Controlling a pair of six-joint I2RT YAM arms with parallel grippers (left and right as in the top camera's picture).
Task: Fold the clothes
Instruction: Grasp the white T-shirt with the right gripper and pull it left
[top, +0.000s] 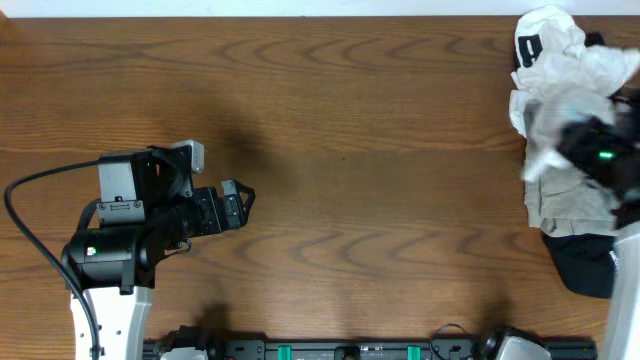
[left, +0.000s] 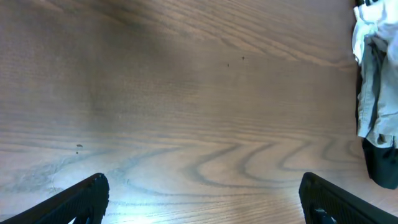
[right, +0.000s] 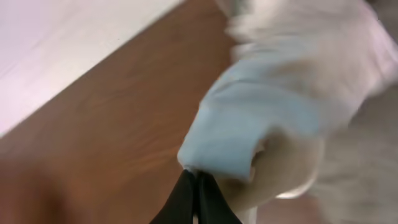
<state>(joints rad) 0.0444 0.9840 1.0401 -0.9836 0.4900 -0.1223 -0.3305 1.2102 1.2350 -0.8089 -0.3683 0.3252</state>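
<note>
**Right gripper pinches shirt off the pile**

The right gripper (right: 196, 188) is clamped on a fold of the white shirt (right: 261, 118), which bunches just past its fingertips on top of the pile (top: 575, 205). The left gripper (top: 238, 195) hangs released and empty over bare table (top: 380, 120), well apart from the cloth. This looks like the pick-out step. Next, lift the shirt clear and spread it flat. The pile's long axis runs from far to near. The shirt is crumpled, so its heading cannot be told.
</note>
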